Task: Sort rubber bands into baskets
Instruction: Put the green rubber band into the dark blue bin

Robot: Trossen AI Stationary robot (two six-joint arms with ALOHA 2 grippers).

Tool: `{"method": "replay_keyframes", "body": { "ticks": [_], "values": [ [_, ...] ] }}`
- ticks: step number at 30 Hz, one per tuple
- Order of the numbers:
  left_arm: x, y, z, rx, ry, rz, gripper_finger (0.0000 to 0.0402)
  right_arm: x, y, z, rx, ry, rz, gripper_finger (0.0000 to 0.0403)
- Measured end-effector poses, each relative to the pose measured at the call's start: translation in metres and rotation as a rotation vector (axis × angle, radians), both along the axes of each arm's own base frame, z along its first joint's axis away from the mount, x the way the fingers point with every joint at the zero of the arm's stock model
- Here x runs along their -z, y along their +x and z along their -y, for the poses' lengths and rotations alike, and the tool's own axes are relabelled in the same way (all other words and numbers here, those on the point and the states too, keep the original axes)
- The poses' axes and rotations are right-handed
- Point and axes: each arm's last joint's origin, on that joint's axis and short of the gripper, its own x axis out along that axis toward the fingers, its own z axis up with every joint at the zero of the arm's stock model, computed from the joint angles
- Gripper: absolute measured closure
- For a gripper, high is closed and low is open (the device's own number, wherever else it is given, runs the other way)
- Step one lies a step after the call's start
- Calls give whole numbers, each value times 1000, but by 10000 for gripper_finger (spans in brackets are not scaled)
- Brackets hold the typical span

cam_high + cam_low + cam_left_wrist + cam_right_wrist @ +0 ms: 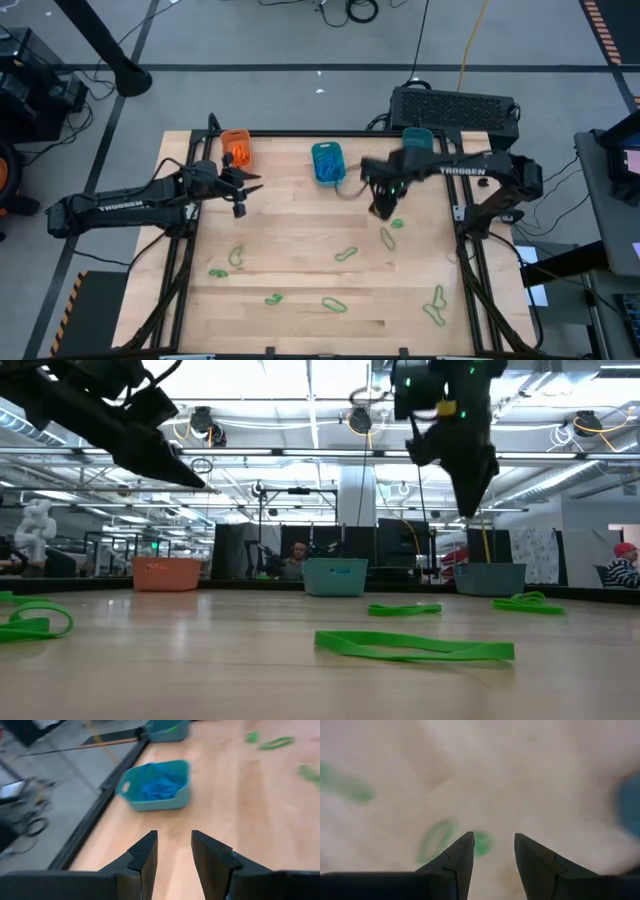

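Several green rubber bands (345, 253) lie flat on the wooden table (300, 225); one lies close in the low view (415, 647). Along the far edge stand an orange basket (235, 145), a teal basket (327, 162) filled with blue bands (159, 786), and a second teal basket (417, 138) partly hidden behind my right arm. My right gripper (384, 208) hangs open, pointing down, above green bands (436, 840) near the table's middle right. My left gripper (241, 197) is open in the air beside the orange basket, nothing between its fingers (145, 855).
A black box (455, 105) sits beyond the far edge behind the right teal basket. A black frame rail (100, 800) runs along the table's far edge. Bare wood lies between the baskets and the scattered bands.
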Motion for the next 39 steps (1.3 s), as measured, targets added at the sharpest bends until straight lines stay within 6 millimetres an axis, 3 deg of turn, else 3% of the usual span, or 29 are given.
{"method": "replay_keyframes", "body": {
  "ticks": [7,13,17,28,39],
  "values": [
    [-2,2,5,155,-58,44,274,0,6,-88,-95,75,-14,269],
    [-6,3,5,147,-92,94,274,1,-10,-157,-144,155,-50,269],
    [-6,4,7,155,-112,102,274,9,-28,-191,-143,208,-116,269],
    [-9,7,19,398,-187,141,274,51,-63,-238,-72,292,-165,269],
    [-12,9,23,434,-193,176,274,75,-90,-266,34,327,-144,269]
  ]
}}
